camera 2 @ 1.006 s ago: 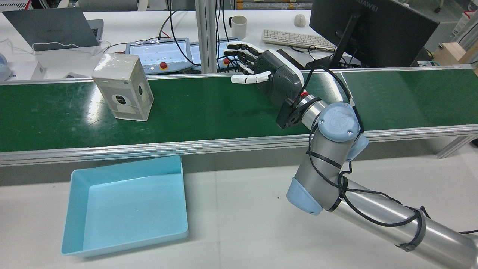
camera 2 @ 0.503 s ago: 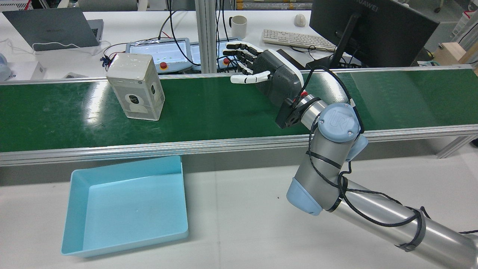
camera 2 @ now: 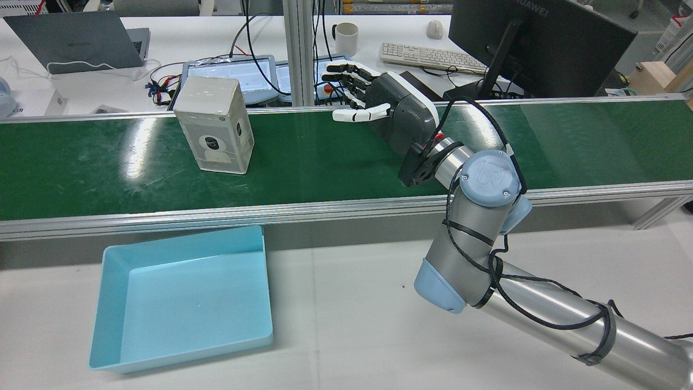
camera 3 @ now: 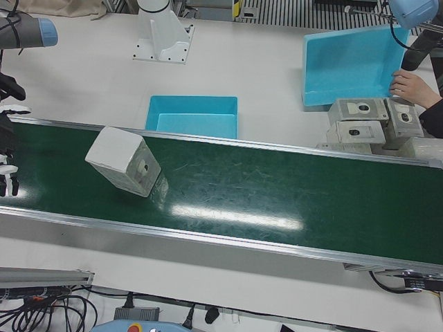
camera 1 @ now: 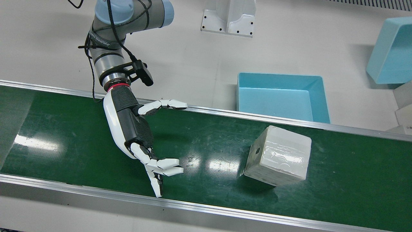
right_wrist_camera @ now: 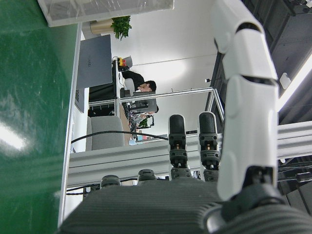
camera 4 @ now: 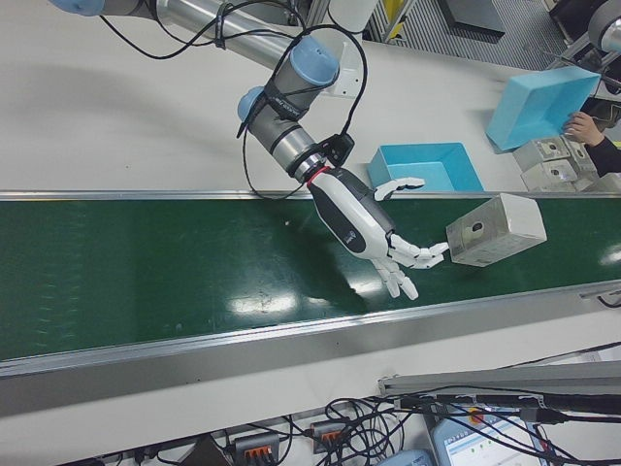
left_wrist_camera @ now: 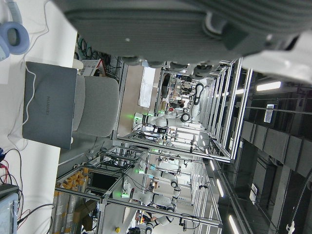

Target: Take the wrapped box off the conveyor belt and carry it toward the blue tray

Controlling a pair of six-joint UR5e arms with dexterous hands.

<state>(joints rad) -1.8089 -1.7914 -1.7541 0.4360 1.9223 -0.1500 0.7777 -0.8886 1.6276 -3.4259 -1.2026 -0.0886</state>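
The wrapped box (camera 2: 215,124), white with a round printed mark, stands on the green conveyor belt (camera 2: 325,157). It also shows in the front view (camera 1: 278,156), left-front view (camera 3: 124,160) and right-front view (camera 4: 495,230). My right hand (camera 2: 392,111) hovers over the belt, open and empty, fingers spread toward the box, with a gap between them. It also shows in the front view (camera 1: 135,132) and right-front view (camera 4: 364,223). The blue tray (camera 2: 178,303) lies on the table beside the belt's near edge. The left hand view shows part of my left hand and, mostly, the lab beyond.
A second blue tray (camera 3: 349,62) leans tilted at the far end, next to several stacked wrapped boxes (camera 3: 367,117) and a person's hand (camera 3: 412,86). Beyond the belt is a desk with a monitor (camera 2: 536,43), keyboard (camera 2: 427,57) and laptop (camera 2: 76,40).
The box has ridden the belt to the right in the rear view, closer to my right hand. The right hand has barely moved and stays open.
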